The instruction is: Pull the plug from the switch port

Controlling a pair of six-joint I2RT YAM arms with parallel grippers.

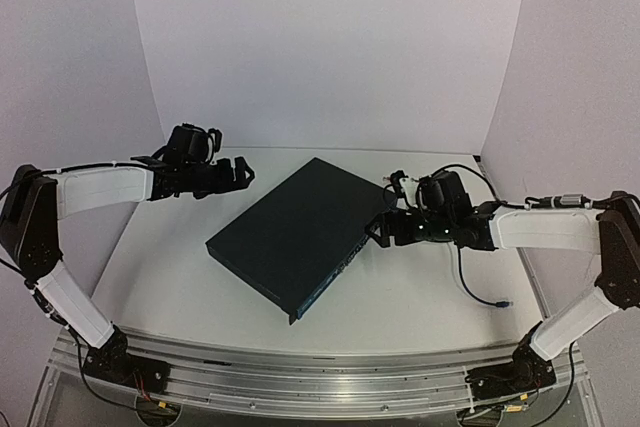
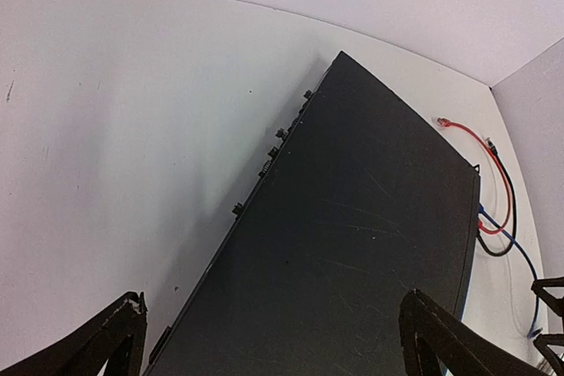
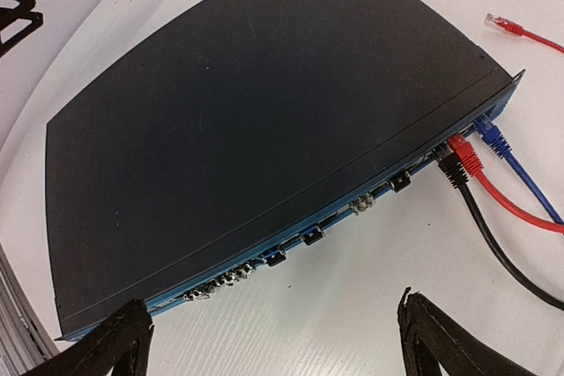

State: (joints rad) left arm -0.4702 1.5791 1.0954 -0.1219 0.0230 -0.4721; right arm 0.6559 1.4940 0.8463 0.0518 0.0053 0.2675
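Observation:
The switch is a flat dark box lying at an angle mid-table. Its blue port face shows in the right wrist view. Three plugs sit side by side in ports at its far end: black, red and blue. My right gripper is open and empty, well above the table just in front of the port face, to the left of the plugs. My left gripper is open and empty above the switch's top, near its far-left edge.
Red, black and blue cables trail over the table right of the switch. A loose red plug end lies behind its far corner. A loose blue plug end lies near the right arm. White walls close the back and sides.

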